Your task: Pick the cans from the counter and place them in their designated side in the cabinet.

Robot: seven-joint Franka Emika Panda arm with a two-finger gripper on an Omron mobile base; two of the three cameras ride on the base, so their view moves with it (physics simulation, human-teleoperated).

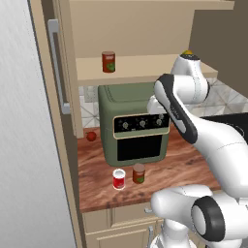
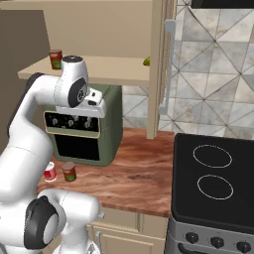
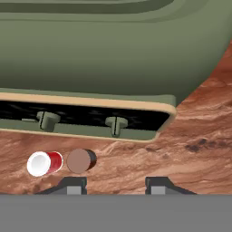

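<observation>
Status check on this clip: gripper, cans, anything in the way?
Gripper empty, high above counter. Red can and brown can upright side by side before green oven. A third can on cabinet shelf.

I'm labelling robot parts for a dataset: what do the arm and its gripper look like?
The arm is glossy white with rounded, bulbous links and dark grey to black bands and caps at the joints; no cables show. The gripper has two small dark grey finger tips with lighter square faces.
</observation>
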